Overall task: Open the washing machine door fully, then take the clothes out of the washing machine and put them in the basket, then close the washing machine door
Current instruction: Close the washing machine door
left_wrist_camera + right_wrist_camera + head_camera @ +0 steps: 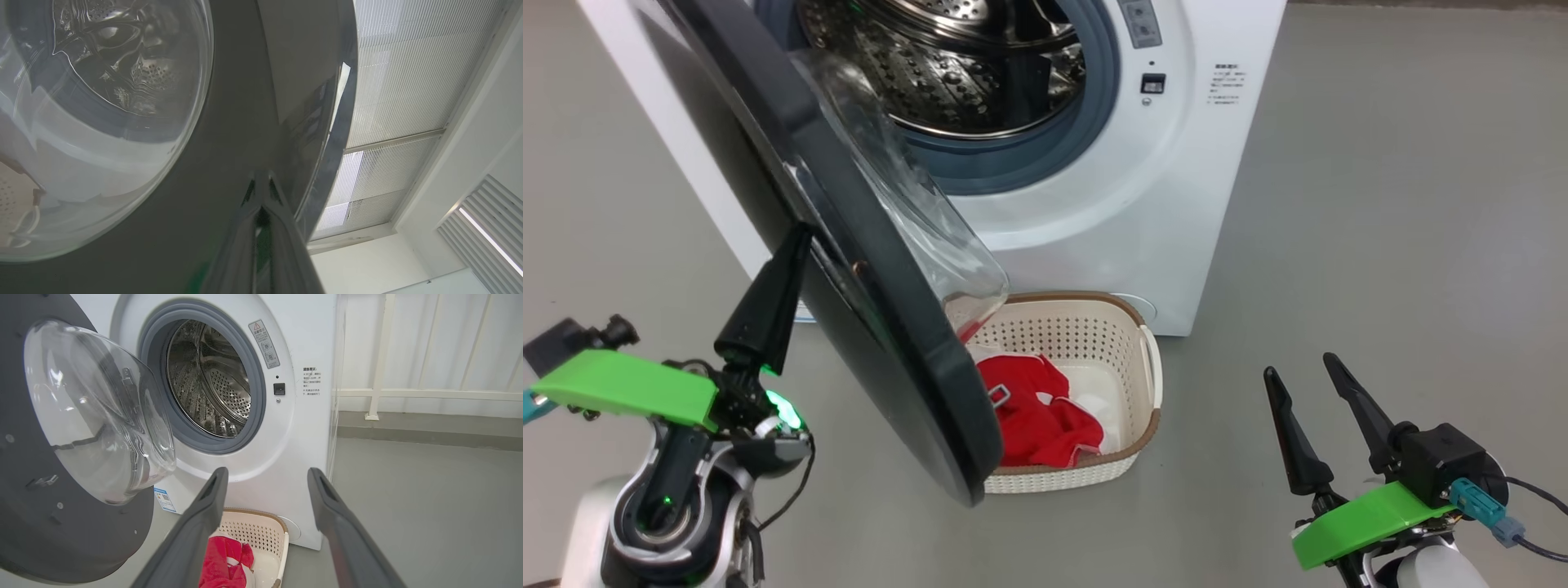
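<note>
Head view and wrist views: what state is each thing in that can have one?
washing machine door: open, swung out from the machine
washing machine: drum exposed, no clothes in the part that shows
clothes: lying in the basket
basket: on the floor by the machine, holding the clothes
left gripper: jaws shut, tips at the door's outer face
right gripper: jaws open, empty

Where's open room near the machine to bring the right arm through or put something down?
Free: bare floor right of the basket and washing machine, around the open right gripper. Crowded: the basket's left end, where the door overhangs the clothes and the shut left gripper is at the door's outer face.
</note>
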Robot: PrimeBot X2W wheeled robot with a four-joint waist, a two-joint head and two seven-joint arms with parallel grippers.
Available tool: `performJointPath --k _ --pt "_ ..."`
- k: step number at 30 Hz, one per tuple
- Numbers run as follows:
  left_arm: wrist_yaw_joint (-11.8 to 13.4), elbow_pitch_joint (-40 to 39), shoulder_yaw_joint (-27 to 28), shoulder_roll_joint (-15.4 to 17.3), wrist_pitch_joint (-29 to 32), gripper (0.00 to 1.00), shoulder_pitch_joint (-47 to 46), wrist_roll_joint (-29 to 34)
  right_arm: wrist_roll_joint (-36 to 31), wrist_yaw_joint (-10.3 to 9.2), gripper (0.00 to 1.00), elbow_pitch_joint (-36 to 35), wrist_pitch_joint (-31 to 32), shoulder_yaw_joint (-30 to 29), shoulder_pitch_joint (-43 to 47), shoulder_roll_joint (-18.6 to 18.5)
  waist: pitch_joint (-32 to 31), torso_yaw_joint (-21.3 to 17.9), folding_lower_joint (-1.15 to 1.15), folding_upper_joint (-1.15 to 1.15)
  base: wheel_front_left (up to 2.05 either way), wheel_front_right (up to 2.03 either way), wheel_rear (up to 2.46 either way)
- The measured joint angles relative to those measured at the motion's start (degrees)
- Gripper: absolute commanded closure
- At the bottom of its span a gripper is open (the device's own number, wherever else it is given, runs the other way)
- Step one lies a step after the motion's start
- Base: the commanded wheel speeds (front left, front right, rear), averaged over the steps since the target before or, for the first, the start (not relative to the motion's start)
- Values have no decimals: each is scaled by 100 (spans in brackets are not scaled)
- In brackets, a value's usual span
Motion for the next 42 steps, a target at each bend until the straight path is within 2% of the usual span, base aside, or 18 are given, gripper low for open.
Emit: performJointPath --k 16,29,42 --pt "-113 620 -45 -120 -210 100 -677 -154 1 0 0 -33 -1 -30 -208 0 312 -582 0 0 0 0 0" --pt "-357 1134 -18 -152 -361 100 -1343 -246 -2 0 0 -80 -1 -90 -328 0 546 -1019 0 0 0 0 0" --pt "-604 1573 33 -166 -420 100 -2201 -243 -43 0 0 -166 -1 -105 -558 0 973 -1282 0 0 0 0 0"
